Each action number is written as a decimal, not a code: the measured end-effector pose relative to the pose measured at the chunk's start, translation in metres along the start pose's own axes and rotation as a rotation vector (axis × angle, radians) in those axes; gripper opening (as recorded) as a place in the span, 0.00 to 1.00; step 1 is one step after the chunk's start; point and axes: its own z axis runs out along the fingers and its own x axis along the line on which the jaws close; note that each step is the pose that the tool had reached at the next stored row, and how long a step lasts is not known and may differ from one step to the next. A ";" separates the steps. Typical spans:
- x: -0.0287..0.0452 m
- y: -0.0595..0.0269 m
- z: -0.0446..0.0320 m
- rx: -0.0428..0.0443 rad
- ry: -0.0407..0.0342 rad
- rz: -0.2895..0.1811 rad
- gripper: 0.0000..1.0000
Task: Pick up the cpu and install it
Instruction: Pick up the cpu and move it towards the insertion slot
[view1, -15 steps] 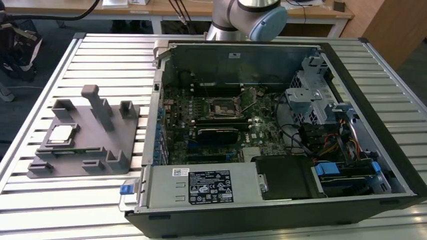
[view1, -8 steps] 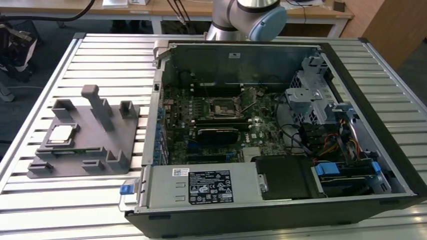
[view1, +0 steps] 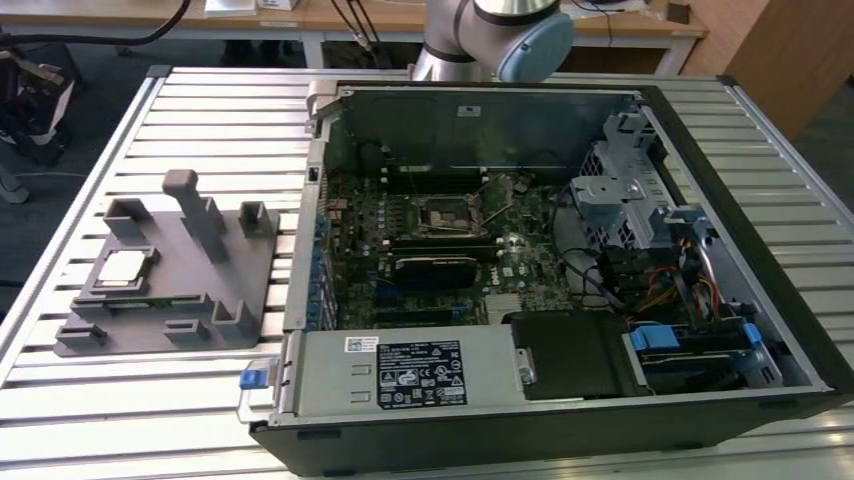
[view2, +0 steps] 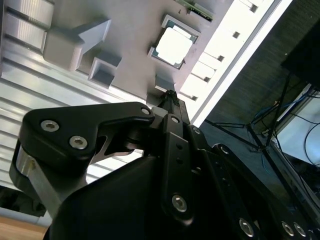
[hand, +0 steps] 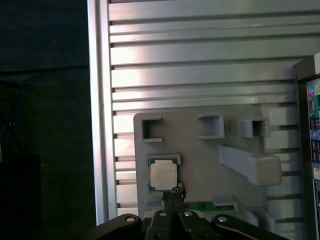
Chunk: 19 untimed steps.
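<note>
We saw the black two-fingered tool (hand: 173, 195) with its tips pressed together, pinching nothing, hanging high up, well clear of the small flat square silver-topped cpu (hand: 163, 176). The cpu lay flat in a square recess of the grey plastic fixture plate (hand: 210, 155) on the slatted aluminium bench (hand: 200, 65), well apart from the open black computer case (view1: 534, 440). The tips didn't touch the plate. The tool's body was cut off in both wrist views, and a green board strip (hand: 210, 205) sat partly hidden behind it.
</note>
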 end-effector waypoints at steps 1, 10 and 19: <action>0.0000 -0.0002 0.0004 0.0003 -0.0001 0.000 0.11; 0.0008 -0.0021 0.0056 0.0017 0.0017 -0.035 0.23; 0.0007 -0.0032 0.0103 0.0053 0.0021 -0.055 0.53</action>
